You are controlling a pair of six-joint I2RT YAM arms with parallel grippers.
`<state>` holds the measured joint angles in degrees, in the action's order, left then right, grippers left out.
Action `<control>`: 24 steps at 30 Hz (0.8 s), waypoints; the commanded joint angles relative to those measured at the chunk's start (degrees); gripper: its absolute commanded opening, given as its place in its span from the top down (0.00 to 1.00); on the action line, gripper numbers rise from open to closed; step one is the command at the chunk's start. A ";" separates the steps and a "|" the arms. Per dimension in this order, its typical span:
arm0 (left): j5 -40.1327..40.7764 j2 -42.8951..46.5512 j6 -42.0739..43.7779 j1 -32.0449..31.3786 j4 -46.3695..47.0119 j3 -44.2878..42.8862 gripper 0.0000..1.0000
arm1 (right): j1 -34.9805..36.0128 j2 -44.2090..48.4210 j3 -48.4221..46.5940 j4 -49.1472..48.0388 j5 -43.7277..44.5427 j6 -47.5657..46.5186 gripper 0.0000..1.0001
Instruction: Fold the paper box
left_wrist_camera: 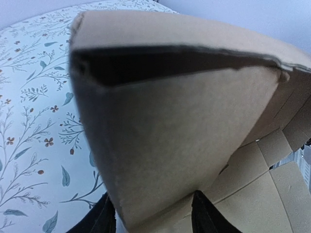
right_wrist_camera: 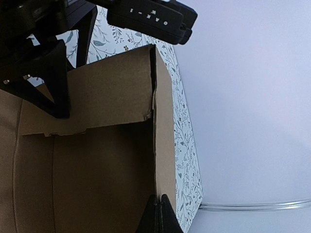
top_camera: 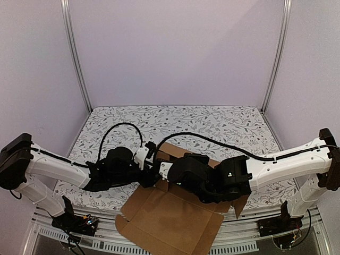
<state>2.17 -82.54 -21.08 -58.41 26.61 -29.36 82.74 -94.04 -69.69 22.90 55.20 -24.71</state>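
The paper box is a brown cardboard sheet lying at the table's near edge, with its far walls raised. My left gripper is at the raised far-left corner. In the left wrist view its fingers stand wide apart, with a folded cardboard flap between them. My right gripper is just right of it. In the right wrist view its tips are pressed together on the edge of an upright side wall. A second raised wall meets that wall at the corner.
The floral tablecloth covers the table behind the box. Metal frame posts and pale walls stand at the left, right and back. The box overhangs the table's near edge. The left arm's camera housing is close above the right gripper's view.
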 commanded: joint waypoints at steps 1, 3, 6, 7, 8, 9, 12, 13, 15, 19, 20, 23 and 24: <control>-6.29 -0.34 0.23 -1.44 0.02 0.54 0.54 | -0.32 -0.93 -0.71 -0.71 -3.21 1.51 1.00; -6.18 -0.42 0.34 -1.44 -0.06 0.45 0.62 | -0.33 -0.80 -0.64 -0.49 -3.27 1.57 1.00; -4.87 -1.00 0.55 -1.45 -0.09 0.28 0.64 | -0.31 -0.55 -0.63 -0.31 -3.54 1.81 1.00; -4.41 -1.35 0.46 -1.38 0.16 0.23 0.64 | -0.33 -0.29 -0.62 -0.33 -3.74 1.97 1.00; -4.19 -1.78 0.45 -1.29 0.27 0.00 0.64 | -0.30 -0.16 -0.62 -0.37 -3.95 2.11 1.00; -3.80 -2.08 0.29 -1.31 0.33 -0.19 0.63 | -0.30 -0.03 -0.58 -0.36 -4.15 2.26 1.00; -2.39 -2.90 -0.20 -1.27 0.80 -0.64 0.62 | -0.22 -0.05 -0.53 -0.08 -4.61 2.62 1.00; -1.52 -3.11 -0.31 -1.29 1.07 -0.71 0.61 | -0.09 -0.09 -0.46 -0.05 -4.67 2.71 1.00; 0.50 -3.43 -0.57 -1.27 1.47 -1.00 0.59 | 0.28 -0.30 -0.21 -0.12 -4.52 2.90 1.00; 3.50 -3.91 -0.92 -1.27 2.95 -1.12 0.54 | 1.01 -0.91 0.08 -0.13 -3.64 3.07 1.00; 3.81 -4.18 -0.77 -1.27 3.47 -1.13 0.52 | 1.11 -0.96 0.22 -0.09 -3.61 3.21 1.00; 4.37 -5.43 -0.23 -1.27 4.97 -1.38 0.52 | 1.35 -0.91 0.45 -0.09 -3.69 3.67 1.00; 4.54 -5.94 -0.02 -1.31 5.52 -1.44 0.55 | 1.37 -0.89 0.51 -0.05 -3.74 3.82 1.00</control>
<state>5.69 -86.43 -21.65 -58.54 28.47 -29.30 83.26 -94.04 -69.69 23.57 54.92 -22.74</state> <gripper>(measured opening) 0.487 0.006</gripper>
